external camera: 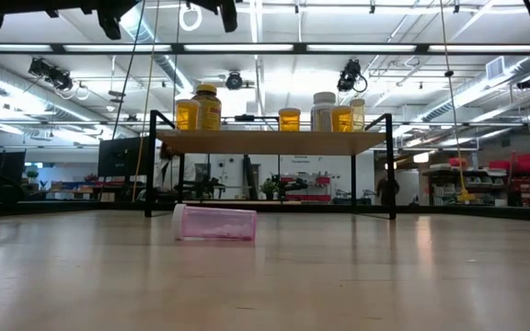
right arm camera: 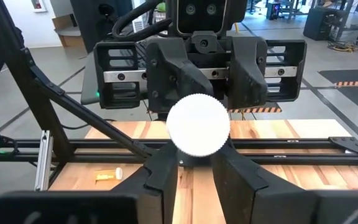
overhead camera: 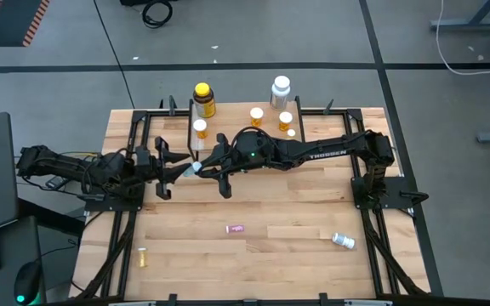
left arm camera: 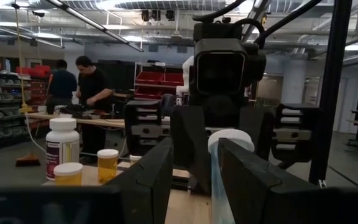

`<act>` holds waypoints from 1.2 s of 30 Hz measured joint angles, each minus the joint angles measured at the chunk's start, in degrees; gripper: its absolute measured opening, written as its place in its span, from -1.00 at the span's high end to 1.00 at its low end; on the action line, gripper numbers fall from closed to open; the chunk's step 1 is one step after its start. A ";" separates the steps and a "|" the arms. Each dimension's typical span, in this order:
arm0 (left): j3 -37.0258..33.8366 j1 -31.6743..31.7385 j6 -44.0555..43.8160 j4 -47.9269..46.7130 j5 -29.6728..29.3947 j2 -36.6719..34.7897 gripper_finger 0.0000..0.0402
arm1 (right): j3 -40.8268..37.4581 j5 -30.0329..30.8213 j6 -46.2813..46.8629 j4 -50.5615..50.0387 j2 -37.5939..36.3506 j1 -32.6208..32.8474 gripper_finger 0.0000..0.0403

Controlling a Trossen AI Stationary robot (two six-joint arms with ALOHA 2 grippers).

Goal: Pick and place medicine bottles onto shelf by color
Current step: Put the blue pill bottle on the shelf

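A small teal vial [left arm camera: 219, 185] with a white cap [right arm camera: 197, 124] hangs level above the middle of the table, between my two grippers. My left gripper [overhead camera: 177, 168] is part open beside it, reaching from the table's left. My right gripper [overhead camera: 211, 163] reaches in from the right; its fingers [right arm camera: 160, 177] stand slightly apart just under the cap, which faces it. The shelf [external camera: 274, 142] at the far edge carries a big yellow bottle [overhead camera: 203, 98], a big white bottle [overhead camera: 280, 87] and orange vials [overhead camera: 256, 115]. My right gripper holds the vial; it is not pinched between my left gripper's two fingers. The fingers come level from the table's left and lie along the vial. The vial is lifted clear of the table, its cap end [overhead camera: 196, 167] pointing toward the table's right. Whether my right gripper touches the cap, I cannot tell.
A pink vial [overhead camera: 236, 229] lies on its side on the near half of the table. A white bottle [overhead camera: 343, 240] lies at the near right and a tiny yellow vial [overhead camera: 141, 256] at the near left. People work at a bench beyond the table [left arm camera: 92, 87].
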 joint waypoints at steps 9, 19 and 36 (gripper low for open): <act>0.02 0.00 0.40 0.65 -0.09 -0.05 0.33 | 0.00 -0.01 0.33 2.08 -0.04 0.00 0.48; -0.04 0.02 0.11 0.01 -0.37 0.06 0.33 | 0.16 0.91 0.33 5.90 -0.04 0.04 0.46; -0.09 -0.04 -0.04 0.54 0.33 0.06 0.33 | 0.23 1.78 2.54 5.52 2.71 -0.05 0.46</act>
